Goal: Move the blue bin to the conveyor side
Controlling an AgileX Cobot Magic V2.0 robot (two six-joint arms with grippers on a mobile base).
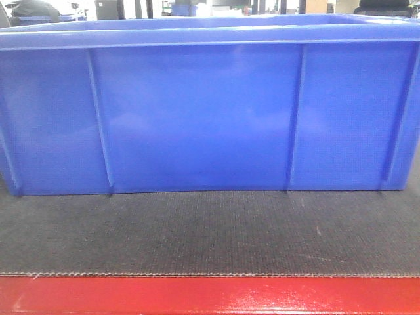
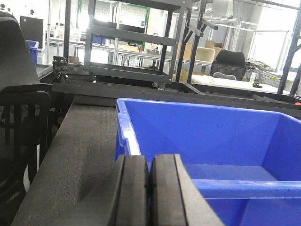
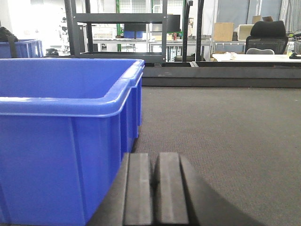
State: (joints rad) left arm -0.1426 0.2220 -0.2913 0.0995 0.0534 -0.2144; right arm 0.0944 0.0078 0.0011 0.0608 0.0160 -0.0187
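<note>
The bin (image 1: 197,111) stands upright on the belt (image 1: 210,233), open side up, its long ribbed wall broadside to the front camera and parallel to the belt's red strip (image 1: 210,295), so its long axis runs left to right across that view, set back from the strip by a band of bare belt. My left gripper (image 2: 149,188) has its pads pressed together holding nothing, just outside the bin's near left corner with the rim directly ahead. My right gripper (image 3: 154,188) is likewise closed and empty, low over the belt beside the bin's right end wall.
</note>
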